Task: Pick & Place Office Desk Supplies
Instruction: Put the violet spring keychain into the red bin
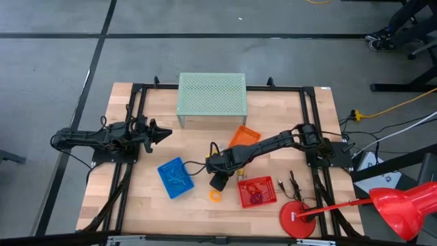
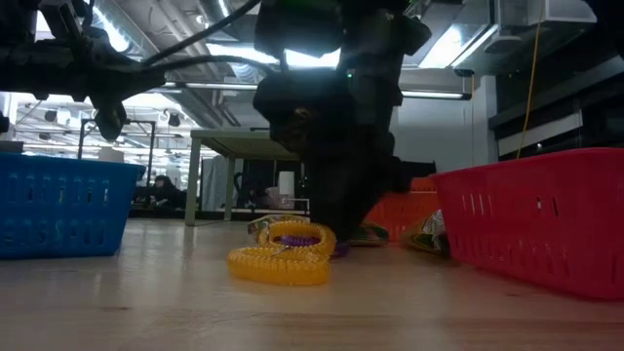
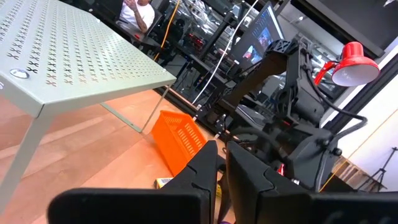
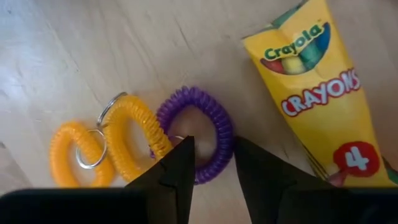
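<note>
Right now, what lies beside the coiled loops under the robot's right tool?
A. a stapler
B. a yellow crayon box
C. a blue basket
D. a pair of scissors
B: in the right wrist view, a yellow crayon box lies on the wood next to the purple loop and the orange loops, just ahead of the right tool.

From where I sit, the only writing I can read is on the yellow crayon box (image 4: 323, 99) lying on the counter (image 4: 93, 56) in the right wrist view. Its green-edged emblem near the top says "Crayola". Below that, red slanted letters spell "CRAYONS", the last letter running to the box's edge. Lower down a red circle carries the numeral "4". In the left wrist view a lit monitor (image 3: 261, 37) glows in the room behind, but I cannot make out anything on it.
</note>
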Motion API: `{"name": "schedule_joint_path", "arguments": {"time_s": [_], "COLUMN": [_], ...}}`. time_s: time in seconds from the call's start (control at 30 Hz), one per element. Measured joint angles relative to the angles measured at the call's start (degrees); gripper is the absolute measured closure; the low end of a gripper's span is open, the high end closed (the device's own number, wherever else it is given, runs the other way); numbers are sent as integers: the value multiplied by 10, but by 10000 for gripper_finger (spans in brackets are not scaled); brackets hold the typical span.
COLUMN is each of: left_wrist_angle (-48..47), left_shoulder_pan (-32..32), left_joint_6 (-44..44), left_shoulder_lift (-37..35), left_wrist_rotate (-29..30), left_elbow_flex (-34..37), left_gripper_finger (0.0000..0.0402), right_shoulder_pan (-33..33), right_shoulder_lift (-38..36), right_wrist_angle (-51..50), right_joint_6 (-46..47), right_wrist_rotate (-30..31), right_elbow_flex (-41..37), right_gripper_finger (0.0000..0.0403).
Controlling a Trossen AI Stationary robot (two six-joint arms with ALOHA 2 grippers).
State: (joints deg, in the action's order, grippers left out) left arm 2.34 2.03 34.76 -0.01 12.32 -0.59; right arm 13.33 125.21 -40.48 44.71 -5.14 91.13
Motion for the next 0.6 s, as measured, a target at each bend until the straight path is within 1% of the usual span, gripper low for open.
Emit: {"name": "schedule_joint_path", "arguments": {"time_s": [0.1, 0.17, 0.3, 0.33, 0.6], "left_wrist_angle": [0, 0, 0, 0, 0], "left_shoulder_pan": [0, 0, 0, 0, 0], "left_joint_6": [0, 0, 0, 0, 0], "left_shoulder_lift": [0, 0, 0, 0, 0], "left_wrist_rotate": [0, 0, 0, 0, 0], "left_elbow_flex": [0, 0, 0, 0, 0], "left_gripper_finger": [370, 370, 370, 370, 370], "right_shoulder_pan": [-2, -3, -7, -7, -10], "right_shoulder_lift": [0, 0, 0, 0, -4], "right_wrist_angle": [0, -2, 0, 2, -1], "right_joint_6": [1, 1, 7, 7, 16], "right_wrist_rotate": [0, 7, 10, 11, -8], "right_elbow_flex": [0, 0, 0, 0, 0], "right_gripper_finger": [292, 309, 376, 387, 397]}}
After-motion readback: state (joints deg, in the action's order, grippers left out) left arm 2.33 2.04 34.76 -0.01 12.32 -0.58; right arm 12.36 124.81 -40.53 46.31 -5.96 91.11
